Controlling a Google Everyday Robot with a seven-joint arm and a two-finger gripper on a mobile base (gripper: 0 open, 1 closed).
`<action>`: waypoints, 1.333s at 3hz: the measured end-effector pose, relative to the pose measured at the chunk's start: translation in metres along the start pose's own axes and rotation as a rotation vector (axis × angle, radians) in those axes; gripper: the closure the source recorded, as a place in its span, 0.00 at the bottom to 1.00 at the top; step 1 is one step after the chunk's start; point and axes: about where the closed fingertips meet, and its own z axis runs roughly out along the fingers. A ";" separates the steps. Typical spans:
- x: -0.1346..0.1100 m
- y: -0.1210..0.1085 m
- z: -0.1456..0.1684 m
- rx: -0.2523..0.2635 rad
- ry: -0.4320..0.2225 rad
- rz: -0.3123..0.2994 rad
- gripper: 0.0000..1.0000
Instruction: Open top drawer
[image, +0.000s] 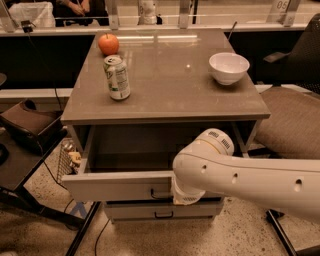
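The top drawer (120, 186) of the grey cabinet stands pulled out toward me, its light grey front well ahead of the cabinet face and its grey inside (135, 150) showing. Its thin black bar handle (159, 196) shows just left of my white arm (250, 175). My gripper (173, 194) is at the handle, hidden behind the arm's wrist. A narrower drawer (145, 211) with a like handle (164, 215) sits shut below.
On the cabinet top (170, 100) stand an apple (108, 44), a drink can (117, 77) and a white bowl (228, 67). A brown chair (292, 117) is close on the right. A dark chair (30, 132) and a wire basket (66, 159) are on the left.
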 end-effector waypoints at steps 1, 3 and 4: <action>0.000 0.000 0.000 0.000 0.000 0.000 1.00; 0.002 -0.001 -0.006 0.006 0.001 0.000 1.00; 0.006 -0.005 -0.018 0.000 0.027 -0.006 1.00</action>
